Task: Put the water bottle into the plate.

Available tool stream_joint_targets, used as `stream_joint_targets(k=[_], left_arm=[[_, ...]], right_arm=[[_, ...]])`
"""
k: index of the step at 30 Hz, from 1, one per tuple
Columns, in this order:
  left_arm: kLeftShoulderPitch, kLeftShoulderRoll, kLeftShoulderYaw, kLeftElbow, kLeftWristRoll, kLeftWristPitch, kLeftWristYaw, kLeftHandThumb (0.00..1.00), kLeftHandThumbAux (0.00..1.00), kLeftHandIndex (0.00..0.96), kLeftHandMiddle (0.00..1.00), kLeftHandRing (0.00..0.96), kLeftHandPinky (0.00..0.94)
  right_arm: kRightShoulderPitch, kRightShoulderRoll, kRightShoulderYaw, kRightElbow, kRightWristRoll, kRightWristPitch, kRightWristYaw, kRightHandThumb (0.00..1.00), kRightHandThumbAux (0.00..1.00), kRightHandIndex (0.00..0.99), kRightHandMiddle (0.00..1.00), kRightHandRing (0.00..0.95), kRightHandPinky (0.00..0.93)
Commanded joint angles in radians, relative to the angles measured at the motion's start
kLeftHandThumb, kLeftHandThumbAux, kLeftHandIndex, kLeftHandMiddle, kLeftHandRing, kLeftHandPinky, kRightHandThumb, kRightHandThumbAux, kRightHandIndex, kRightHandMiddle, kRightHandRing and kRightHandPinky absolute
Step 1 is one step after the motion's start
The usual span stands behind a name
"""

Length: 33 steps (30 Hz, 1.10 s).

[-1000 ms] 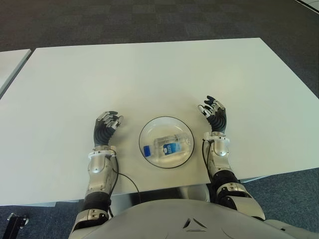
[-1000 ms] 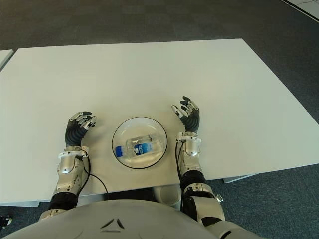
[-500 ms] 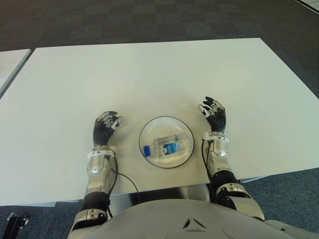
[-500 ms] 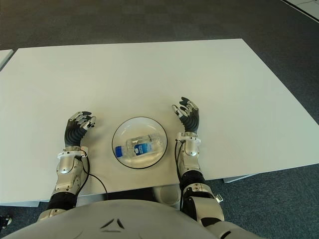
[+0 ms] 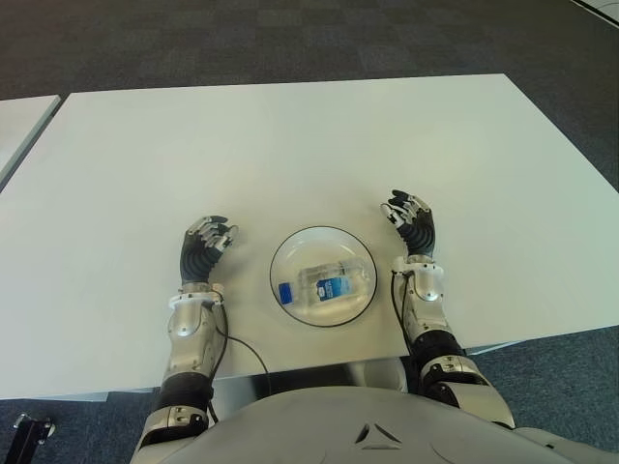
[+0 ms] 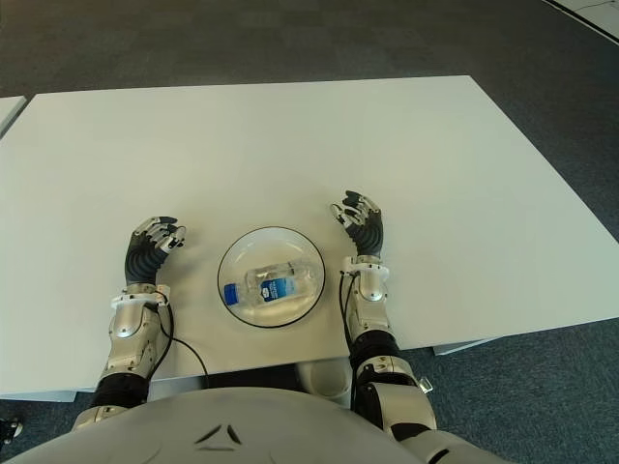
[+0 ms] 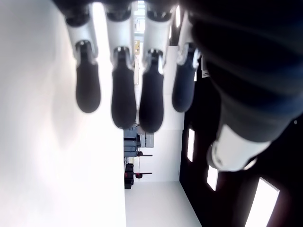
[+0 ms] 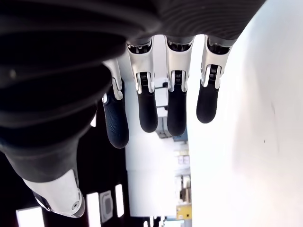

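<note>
A small clear water bottle [image 5: 327, 282] is seen lying on its side inside a shallow glass plate [image 5: 286, 254], near the front edge of a white table [image 5: 290, 145]. The bottle's blue cap is pointed toward the robot's left, w/ a blue-and-white label wrapped round the middle; the bottle is contained fully within the plate's dark rim and is touched by neither hand.

The left hand [image 5: 203, 249] is shown just beside the plate on its left side, apart from the rim, fingers loosely extended and gripping nothing. In the left wrist view its four dark-tipped fingers [image 7: 124, 90] are seen held side by side (slightly bent, narrow gaps between them), w/ the thumb off to one side and only the pale tabletop beneath.

The right hand [image 5: 413, 224] is shown just beside the plate on its right, a little farther up the table than the left, palm turned partly inward toward the plate. Its fingers [image 8: 147, 101] are likewise relaxed and unclenched in the right wrist view, nothing being held betw. them and the thumb.

A thin black cable [image 5: 242, 348] is seen running from the left forearm across the table's front edge. Dark patterned carpet [image 5: 290, 39] is visible beyond the table's far side, and the corner of a second white table [image 5: 19, 121] at far left.
</note>
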Motion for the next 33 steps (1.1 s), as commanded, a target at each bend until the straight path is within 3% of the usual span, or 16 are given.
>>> stream_joint_targets(k=[1,11,22,28,33], left_arm=[[0.016,0.001,0.0,0.025,-0.003,0.017,-0.011,0.705,0.713,0.433,0.577,0.57,0.555],[0.014,0.003,-0.001,0.03,-0.004,0.007,-0.018,0.704,0.714,0.433,0.58,0.572,0.558],[0.018,0.004,-0.003,0.026,0.002,0.01,-0.013,0.704,0.714,0.433,0.575,0.567,0.553],[0.023,-0.008,0.005,-0.001,0.002,0.071,0.021,0.706,0.712,0.434,0.568,0.555,0.526],[0.026,-0.015,0.006,-0.011,0.004,0.082,0.031,0.706,0.71,0.434,0.565,0.545,0.522]], right_arm=[[0.041,-0.005,0.005,-0.022,0.027,0.094,0.047,0.712,0.734,0.428,0.471,0.453,0.47],[0.07,-0.012,0.016,-0.11,0.034,0.185,0.094,0.714,0.734,0.427,0.466,0.449,0.46],[0.081,-0.015,0.018,-0.141,0.034,0.211,0.118,0.714,0.734,0.427,0.466,0.453,0.473],[0.086,-0.015,0.019,-0.155,0.036,0.218,0.129,0.714,0.734,0.427,0.464,0.45,0.468],[0.09,-0.016,0.018,-0.166,0.034,0.222,0.131,0.715,0.734,0.427,0.462,0.448,0.469]])
